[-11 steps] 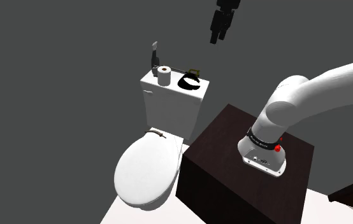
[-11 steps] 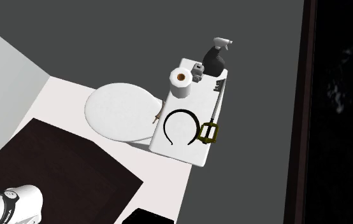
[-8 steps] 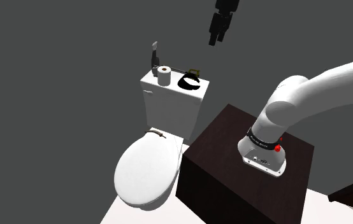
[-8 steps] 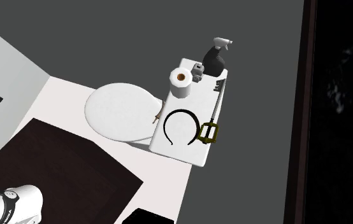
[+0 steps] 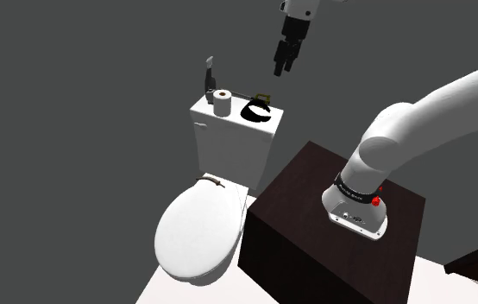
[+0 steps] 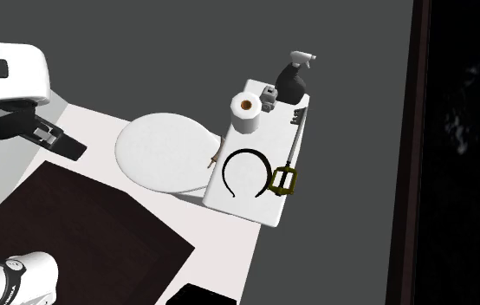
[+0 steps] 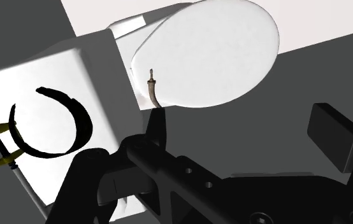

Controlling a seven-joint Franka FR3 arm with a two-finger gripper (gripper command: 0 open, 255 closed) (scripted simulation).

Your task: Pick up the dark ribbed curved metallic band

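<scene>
The dark curved band (image 5: 256,112) lies flat on the white toilet tank lid (image 5: 229,117), its open side towards the lid's edge. It is a black arc (image 6: 245,152) beside a gold-handled key-like piece (image 6: 283,180). My gripper (image 5: 282,67) hangs high above the tank, a little to the shoulder view's right of the band, and touches nothing. In the second exterior view the gripper (image 6: 67,146) comes in from the left, over the floor next to the toilet. Seen from the wrist, the gripper (image 7: 245,127) is open and the band (image 7: 83,121) lies off to one side.
A toilet paper roll (image 6: 246,107), a spray bottle (image 6: 292,80) and a small grey item (image 6: 269,101) share the tank lid. The closed toilet lid (image 5: 198,233) has a thin brown piece (image 5: 211,180) at its hinge. The dark stand (image 5: 315,224) sits beside the toilet.
The gripper has come lower and towards the shoulder view's left, nearer the tank. The hand has entered the second exterior view from the left. Nothing on the tank has moved.
</scene>
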